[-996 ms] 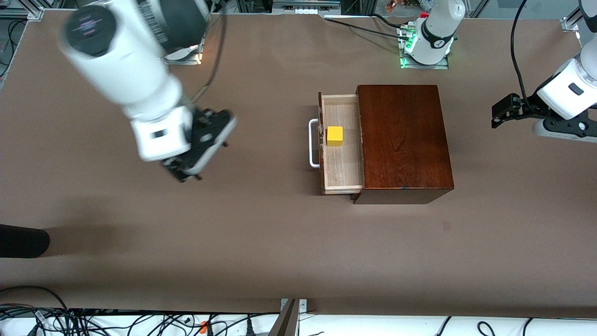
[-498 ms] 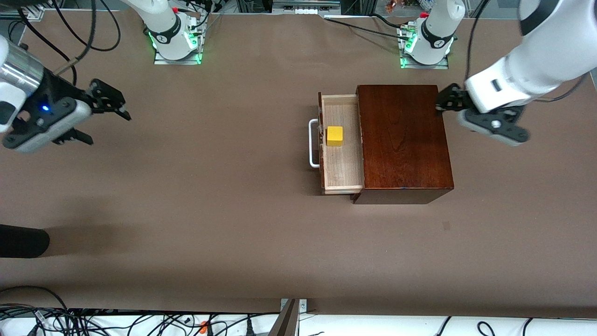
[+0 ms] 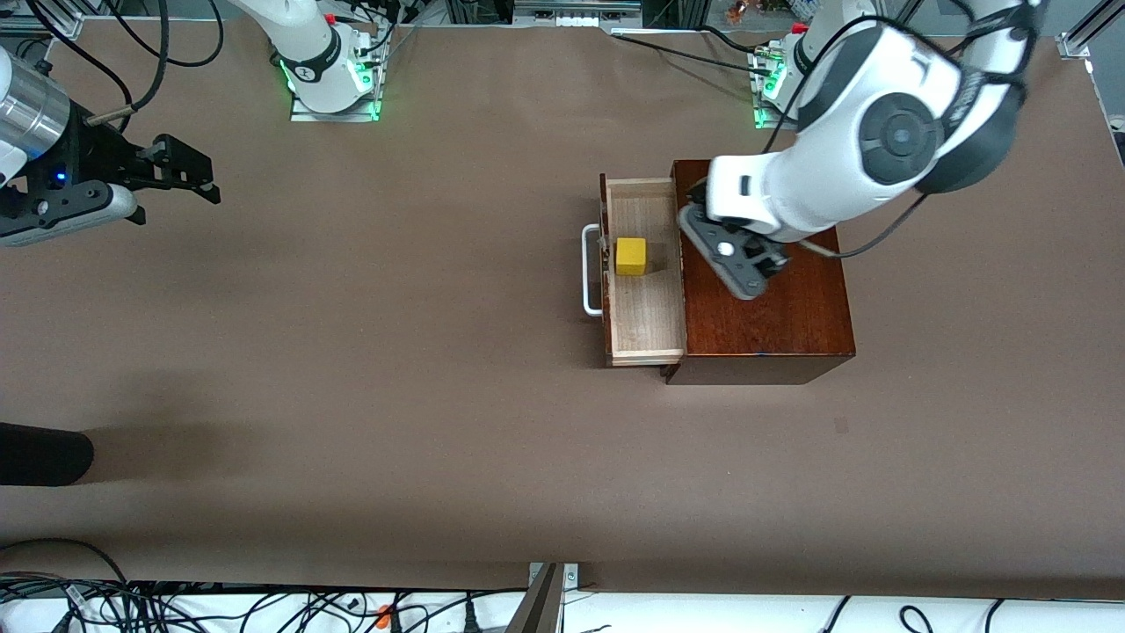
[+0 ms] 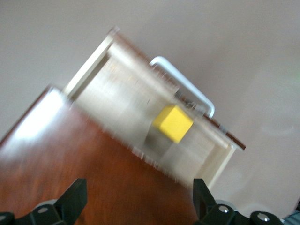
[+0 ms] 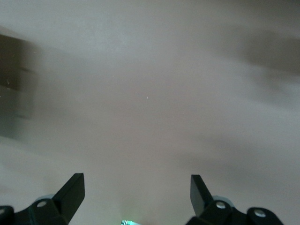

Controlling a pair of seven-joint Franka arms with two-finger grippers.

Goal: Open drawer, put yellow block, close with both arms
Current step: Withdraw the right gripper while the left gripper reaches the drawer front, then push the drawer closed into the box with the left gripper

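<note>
The drawer (image 3: 646,308) of the dark reddish-brown box (image 3: 773,325) is pulled out, with its white handle (image 3: 591,268) toward the right arm's end. The yellow block (image 3: 630,256) sits in the drawer close to its front panel. My left gripper (image 3: 699,207) is open and empty, hovering over the box top at the edge next to the drawer. The left wrist view shows its open fingers (image 4: 138,201) above the box top (image 4: 70,159), with the block (image 4: 173,123) in the drawer (image 4: 122,98). My right gripper (image 3: 176,180) is open and empty above the table at the right arm's end (image 5: 137,197).
A black object (image 3: 44,453) lies at the table's edge at the right arm's end, near the front camera. Cables hang along the table's near edge (image 3: 176,607). The arm bases (image 3: 330,79) (image 3: 804,83) stand at the table's edge farthest from the front camera.
The left arm has swung in from its end of the table to over the box. The right arm pulled back from mid-table to its own end and shifted slightly since.
</note>
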